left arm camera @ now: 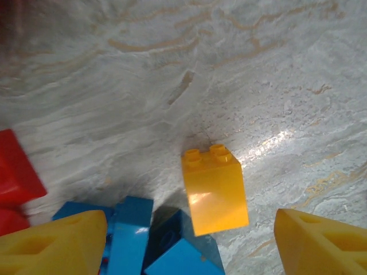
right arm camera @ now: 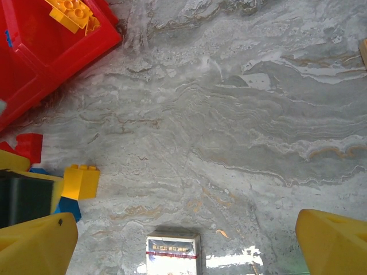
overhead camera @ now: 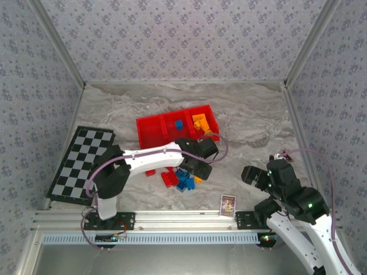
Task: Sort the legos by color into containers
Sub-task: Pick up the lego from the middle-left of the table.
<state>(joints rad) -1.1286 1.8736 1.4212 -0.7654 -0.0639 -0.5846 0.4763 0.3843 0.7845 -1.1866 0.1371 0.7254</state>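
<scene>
- Left hand (left arm camera: 188,220): both yellow fingers (left arm camera: 57,243) stand apart, low over the marbled worktop (left arm camera: 229,69). Nothing is gripped.
- Loose orange-yellow brick (left arm camera: 213,189): one, lying on the worktop between those fingers with a gap on each side, nearer the right-side finger. Its near corner is against the blue bricks.
- Blue bricks (left arm camera: 135,229): a cluster just beside the left-side finger. The top view suggests about three; exact count not readable, since the arm covers part of the pile.
- Red bricks: at least three loose in the top view, one (overhead camera: 169,179) touching the blue cluster, and one (overhead camera: 151,172) apart from it, nearer the tray.
- Tray (overhead camera: 152,133): one, red, three compartments in a row, lying beyond the pile.
- Middle compartment: one blue brick (overhead camera: 179,124).
- Right compartment: piled orange-yellow bricks (overhead camera: 199,122), several; number cannot be told.
- Right hand (right arm camera: 184,220): fingers spread wide, holding nothing, above bare worktop well to the right of the pile.
- Picture card (right arm camera: 172,252): one, flat on the worktop, seen between the right hand's fingers.
- Checkered board (overhead camera: 83,163): one, at the left of the worktop, apart from the tray.
</scene>
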